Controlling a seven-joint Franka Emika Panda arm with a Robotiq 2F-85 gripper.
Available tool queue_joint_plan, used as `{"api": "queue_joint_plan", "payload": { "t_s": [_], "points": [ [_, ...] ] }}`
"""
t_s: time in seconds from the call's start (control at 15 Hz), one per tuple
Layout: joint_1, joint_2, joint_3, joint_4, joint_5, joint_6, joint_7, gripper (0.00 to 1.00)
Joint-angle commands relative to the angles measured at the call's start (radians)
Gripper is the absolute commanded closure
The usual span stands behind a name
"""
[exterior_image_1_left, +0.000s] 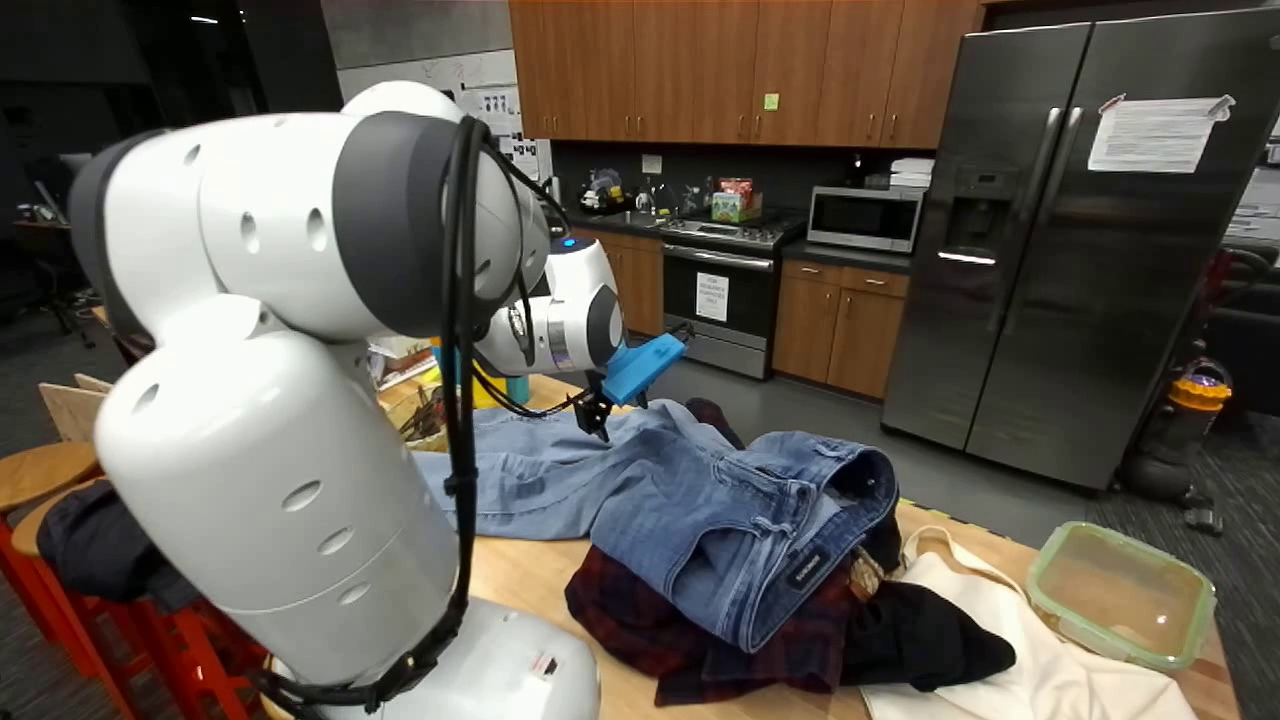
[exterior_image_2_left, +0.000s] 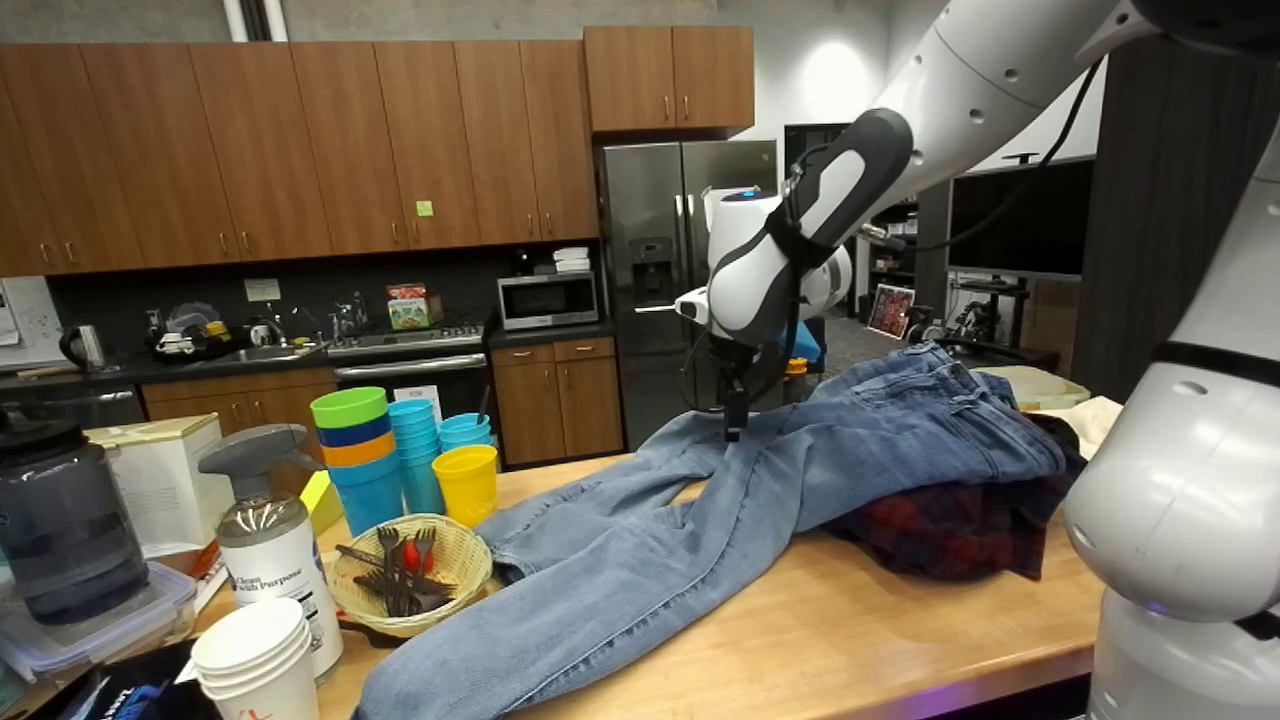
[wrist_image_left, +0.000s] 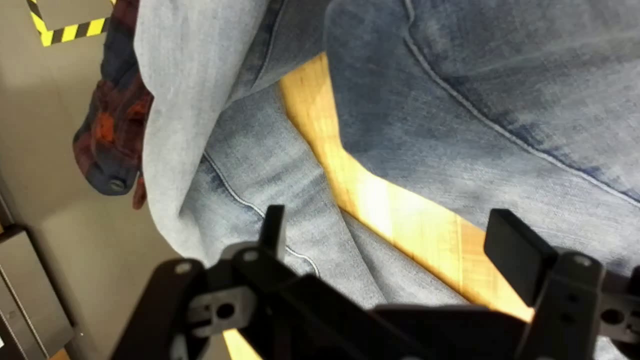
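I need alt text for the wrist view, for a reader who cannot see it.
An open, black two-fingered claw stands over faded blue denim jeans, with pale wooden tabletop showing through a gap. At left, dark red plaid cloth pokes out past the jeans against a grey floor with yellow-and-black striped tape.

I see the gripper (exterior_image_1_left: 621, 416) over the jeans (exterior_image_1_left: 690, 490), which lie partly on plaid cloth (exterior_image_1_left: 635, 625) on the table (exterior_image_1_left: 530, 575); a tub (exterior_image_1_left: 1120, 598) sits beside cream cloth (exterior_image_1_left: 1025, 630), and the fridge (exterior_image_1_left: 1035, 320) stands beyond.

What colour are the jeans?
The jeans are faded blue, showing best in an exterior view.
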Motion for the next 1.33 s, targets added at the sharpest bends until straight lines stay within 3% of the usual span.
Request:
{"api": "queue_joint_plan", "payload": {
  "t_s": [0.0,0.67,1.07,1.27],
  "points": [
    [-0.008,-0.120,-0.010,-0.048,0.033,-0.065,0.063,0.00],
    [-0.098,-0.252,-0.114,-0.089,0.063,-0.111,0.354,0.00],
    [-0.161,-0.309,-0.084,-0.125,0.023,-0.084,0.604,0.00],
    [-0.155,-0.353,-0.078,-0.154,0.041,-0.073,0.671,0.00]
  ]
}}
